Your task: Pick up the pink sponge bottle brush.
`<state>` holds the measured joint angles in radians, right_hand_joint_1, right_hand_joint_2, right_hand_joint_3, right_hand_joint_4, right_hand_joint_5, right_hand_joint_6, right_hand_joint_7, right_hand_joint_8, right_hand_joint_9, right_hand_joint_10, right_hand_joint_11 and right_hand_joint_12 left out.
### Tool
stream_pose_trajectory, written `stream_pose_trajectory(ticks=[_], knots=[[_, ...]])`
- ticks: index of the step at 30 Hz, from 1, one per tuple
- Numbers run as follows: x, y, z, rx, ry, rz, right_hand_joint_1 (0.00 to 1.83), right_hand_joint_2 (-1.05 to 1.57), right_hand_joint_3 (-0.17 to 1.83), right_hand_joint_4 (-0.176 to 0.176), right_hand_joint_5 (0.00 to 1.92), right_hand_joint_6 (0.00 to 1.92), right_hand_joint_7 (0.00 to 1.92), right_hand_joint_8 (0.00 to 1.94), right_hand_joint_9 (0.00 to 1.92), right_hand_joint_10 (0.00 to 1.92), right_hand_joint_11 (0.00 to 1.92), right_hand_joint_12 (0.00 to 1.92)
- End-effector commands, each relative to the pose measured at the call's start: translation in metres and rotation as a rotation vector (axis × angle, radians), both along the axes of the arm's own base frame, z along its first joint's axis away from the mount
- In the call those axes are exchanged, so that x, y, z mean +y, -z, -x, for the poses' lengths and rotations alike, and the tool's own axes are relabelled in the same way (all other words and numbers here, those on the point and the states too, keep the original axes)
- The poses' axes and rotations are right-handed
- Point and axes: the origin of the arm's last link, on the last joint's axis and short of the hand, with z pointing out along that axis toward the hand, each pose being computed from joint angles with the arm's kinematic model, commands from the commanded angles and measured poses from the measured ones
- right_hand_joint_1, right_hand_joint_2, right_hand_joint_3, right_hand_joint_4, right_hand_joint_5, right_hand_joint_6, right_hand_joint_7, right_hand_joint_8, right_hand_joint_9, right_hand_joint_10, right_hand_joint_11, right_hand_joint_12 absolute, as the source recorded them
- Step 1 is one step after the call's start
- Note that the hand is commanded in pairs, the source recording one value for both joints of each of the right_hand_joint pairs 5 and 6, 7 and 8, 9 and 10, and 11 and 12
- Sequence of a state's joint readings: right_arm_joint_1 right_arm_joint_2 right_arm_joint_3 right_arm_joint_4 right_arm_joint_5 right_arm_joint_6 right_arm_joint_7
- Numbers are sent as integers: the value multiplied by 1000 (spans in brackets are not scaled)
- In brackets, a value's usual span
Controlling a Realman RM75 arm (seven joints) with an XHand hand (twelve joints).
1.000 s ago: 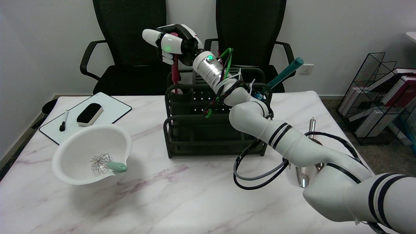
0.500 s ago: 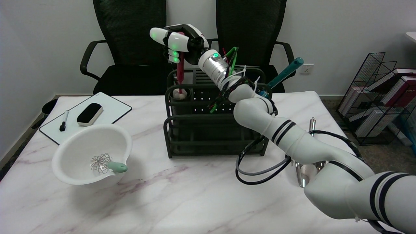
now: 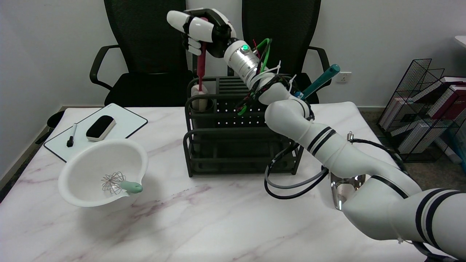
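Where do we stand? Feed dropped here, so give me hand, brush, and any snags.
Right hand grips the brush by its handle. Sponge end at the rim of the rack's cup, not clear yet. Nothing blocking above.

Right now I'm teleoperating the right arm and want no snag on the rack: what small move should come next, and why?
Probably keep lifting straight up a little more. The right hand grips the dark red handle of the pink sponge bottle brush, but its pale sponge head sits at the rim of the black rack's cup, not clear of it. Moving sideways now could catch the sponge on that rim.
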<state>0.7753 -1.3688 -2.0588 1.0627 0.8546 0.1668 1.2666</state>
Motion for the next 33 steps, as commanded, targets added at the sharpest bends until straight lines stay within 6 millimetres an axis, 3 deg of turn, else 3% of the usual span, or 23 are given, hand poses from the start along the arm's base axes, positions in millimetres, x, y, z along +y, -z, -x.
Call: stream_pose_trajectory(ticks=[1,12,18,25,27,30,33], knots=[[25,6,-56,-38,-161,-56,1050,1571,306,0,1920,1920,1920,1920,1920,1920,1920,1920],[47,17,-64,-87,-188,-127,1046,1571,285,0,1920,1920,1920,1920,1920,1920,1920,1920],[67,50,-59,-154,-162,-258,1049,1571,282,0,1920,1920,1920,1920,1920,1920,1920,1920],[107,81,-52,-226,-152,-384,1049,1571,304,0,1920,1920,1920,1920,1920,1920,1920,1920],[114,78,-41,-236,-132,-374,1049,1571,313,0,1920,1920,1920,1920,1920,1920,1920,1920],[141,79,-31,-300,-131,-398,1052,1571,327,0,1920,1920,1920,1920,1920,1920,1920,1920],[166,65,-4,-354,-110,-346,1055,1571,345,0,1920,1920,1920,1920,1920,1920,1920,1920]])
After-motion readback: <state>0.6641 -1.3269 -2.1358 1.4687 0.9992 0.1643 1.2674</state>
